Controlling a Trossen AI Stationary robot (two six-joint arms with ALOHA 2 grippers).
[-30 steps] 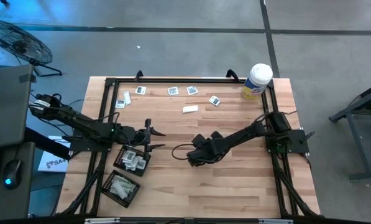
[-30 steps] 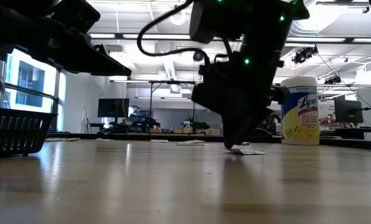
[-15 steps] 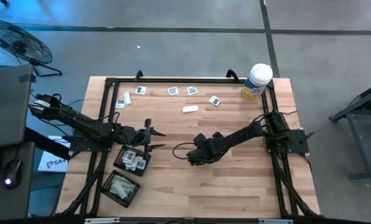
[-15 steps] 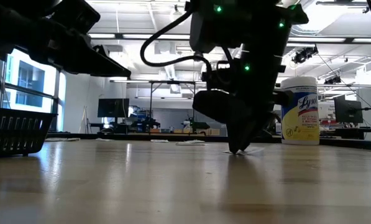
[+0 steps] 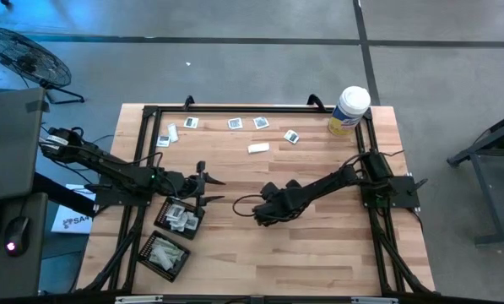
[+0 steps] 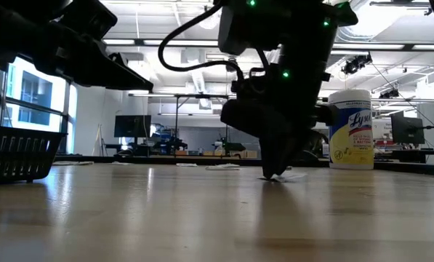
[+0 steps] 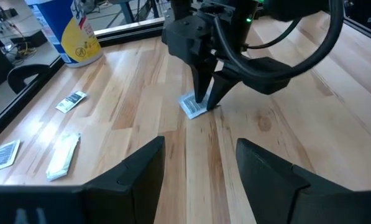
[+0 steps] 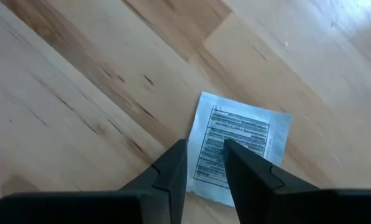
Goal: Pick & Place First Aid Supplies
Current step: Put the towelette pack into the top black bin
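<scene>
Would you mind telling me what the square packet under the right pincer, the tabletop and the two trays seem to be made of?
Square packet: probably paper or foil-backed paper, matte white, printed with lines of text, lying flat.
Tabletop: wood, jointed light planks with visible grain and a slight sheen.
Trays: black and slotted, likely plastic, though metal cannot be excluded.
Right pincer: its tips rest on the packet.

The white canister (image 6: 350,129) at about 1 o'clock on the surface carries a yellow label with the blue script "Lysol". The square packet (image 8: 240,145) bears lines of fine black print, too small to read.
</scene>
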